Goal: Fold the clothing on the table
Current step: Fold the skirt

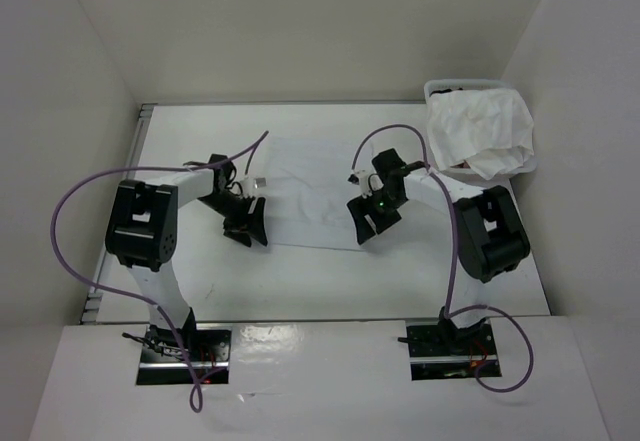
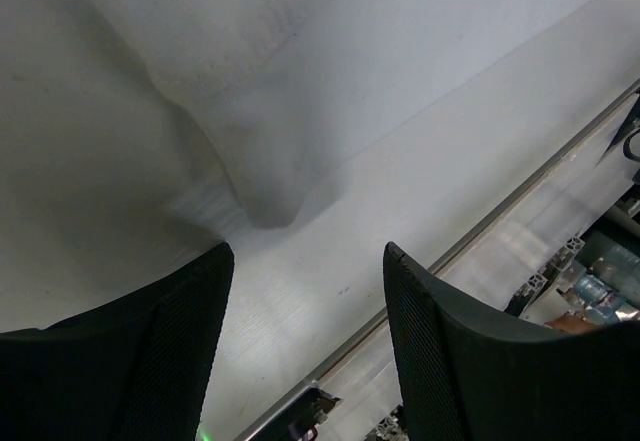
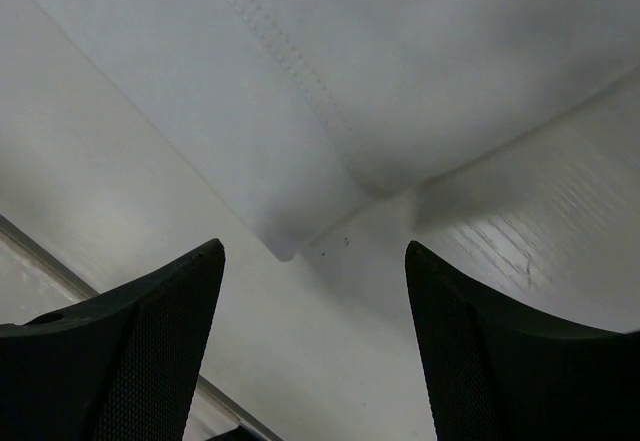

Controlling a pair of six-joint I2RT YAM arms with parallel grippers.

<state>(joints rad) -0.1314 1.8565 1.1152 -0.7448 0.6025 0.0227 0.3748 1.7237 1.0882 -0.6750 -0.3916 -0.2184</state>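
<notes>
Your left gripper (image 2: 307, 261) has its jaws spread wide with nothing between them. Its two black fingers (image 2: 150, 361) frame only bare tabletop. Just ahead of those fingertips sits a rounded corner of the garment (image 1: 310, 186), close but not between the jaws. I cannot tell from the frames whether the fingertips touch the surface.

Your right gripper (image 3: 315, 251) is parted just as widely and is also holding nothing. In its wrist view, another corner of the garment points into the gap from just ahead. A double line of stitching (image 3: 270, 46) runs up the fabric away from that corner.

From above, the garment is a white piece lying flat and spread out. The left gripper is at its near left corner and the right gripper at its near right corner. The fabric blends into the surface, so its far edge is hard to trace.

All around the garment is the table (image 1: 300, 286), matte white and much wider than the cloth. A thin grey metal rail (image 2: 480, 231) runs along the table edge, well apart from the garment on the near side of the left gripper.

Beyond the garment's far right corner stands a white plastic basket (image 1: 436, 91), apart from the garment. A crumpled white cloth (image 1: 480, 131) is heaped in it and spills over the rim. Purple cables (image 1: 70, 221) loop out from both arms on either side of the garment.
</notes>
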